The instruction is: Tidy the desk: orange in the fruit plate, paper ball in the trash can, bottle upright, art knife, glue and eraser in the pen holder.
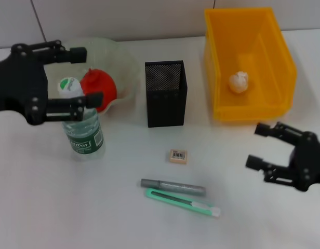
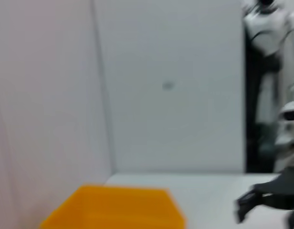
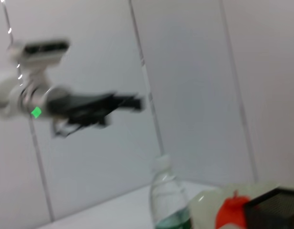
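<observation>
Head view: the left gripper (image 1: 87, 77) hangs spread wide above the bottle (image 1: 82, 124), which stands upright just in front of the plate (image 1: 126, 67); it holds nothing. One orange (image 1: 97, 89) lies in that plate, and one paper ball (image 1: 238, 82) in the yellow bin (image 1: 277, 57). Three things remain loose: one eraser (image 1: 178, 156), one glue stick (image 1: 173, 186) and one knife (image 1: 183, 203), the last two lying side by side, long axes running left to right. They lie to the left of the right gripper (image 1: 257, 146), which is open, empty and the nearer arm. The mesh holder (image 1: 166, 94) stands behind them.

Left wrist view: the bin's rim (image 2: 123, 210) and the right gripper (image 2: 247, 205) far off.

Right wrist view: the bottle (image 3: 167, 200), orange (image 3: 230, 212) and holder (image 3: 276, 210); the left gripper (image 3: 140, 101) hovers above.
</observation>
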### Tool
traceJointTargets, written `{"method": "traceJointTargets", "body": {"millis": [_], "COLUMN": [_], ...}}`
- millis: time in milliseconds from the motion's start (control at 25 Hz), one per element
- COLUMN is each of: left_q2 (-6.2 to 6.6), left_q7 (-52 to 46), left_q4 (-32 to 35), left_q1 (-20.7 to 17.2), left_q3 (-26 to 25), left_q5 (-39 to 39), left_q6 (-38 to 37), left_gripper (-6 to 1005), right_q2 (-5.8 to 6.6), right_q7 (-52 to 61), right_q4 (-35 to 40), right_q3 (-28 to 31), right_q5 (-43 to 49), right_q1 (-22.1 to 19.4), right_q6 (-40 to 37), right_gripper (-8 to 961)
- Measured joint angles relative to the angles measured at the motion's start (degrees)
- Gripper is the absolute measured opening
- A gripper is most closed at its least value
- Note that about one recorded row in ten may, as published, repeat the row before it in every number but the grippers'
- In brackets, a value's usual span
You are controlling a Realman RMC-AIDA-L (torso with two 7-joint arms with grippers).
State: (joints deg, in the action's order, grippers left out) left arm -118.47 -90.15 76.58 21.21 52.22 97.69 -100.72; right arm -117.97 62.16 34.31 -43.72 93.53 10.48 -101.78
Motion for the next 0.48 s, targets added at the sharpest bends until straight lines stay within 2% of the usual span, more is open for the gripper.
{"method": "traceJointTargets", "body": {"millis": [80,120,160,200,280,360,400,440,480], "left_q2": [-0.13,-0.13,-0.14,-0.14,-0.12,-0.12,-0.03,0.11,0.09], "left_q7": [4.2,4.2,10.2,10.2,19.3,19.3,24.5,32.7,34.4], "left_q4": [-5.0,-5.0,-11.4,-11.4,-21.2,-21.2,-27.3,-36.9,-38.3], "left_q1": [-1.0,-1.0,-1.8,-1.8,-2.1,-2.1,-1.9,-1.6,-1.6], "left_q3": [1.3,1.3,2.6,2.6,3.3,3.3,3.3,3.4,3.4], "left_q5": [-2.1,-2.1,-2.8,-2.8,-3.3,-3.3,-3.4,-3.3,-3.3], "left_q6": [-0.6,-0.6,-0.7,-0.7,-0.8,-0.8,-0.9,-0.3,-0.2], "left_gripper": [810,810,810,810,810,810,810,810,810], "right_q2": [0.41,0.55,0.58,0.56,0.22,-0.14,-0.28,-0.39,-0.39], "right_q7": [3.4,5.8,8.0,10.8,16.7,22.1,25.2,31.1,31.1], "right_q4": [2.7,4.8,7.4,10.7,18.8,26.7,30.8,38.2,38.2], "right_q3": [2.1,2.5,2.8,3.0,3.2,3.3,3.2,3.1,3.1], "right_q5": [0.0,0.0,0.0,0.1,0.7,2.1,3.3,6.1,6.1], "right_q1": [-0.3,-0.5,-0.8,-1.2,-1.9,-2.1,-2.0,-1.2,-1.2], "right_q6": [-1.6,-2.4,-3.0,-3.7,-5.1,-6.1,-6.5,-7.0,-7.0], "right_gripper": [836,836,836,836,836,836,836,836,836]}}
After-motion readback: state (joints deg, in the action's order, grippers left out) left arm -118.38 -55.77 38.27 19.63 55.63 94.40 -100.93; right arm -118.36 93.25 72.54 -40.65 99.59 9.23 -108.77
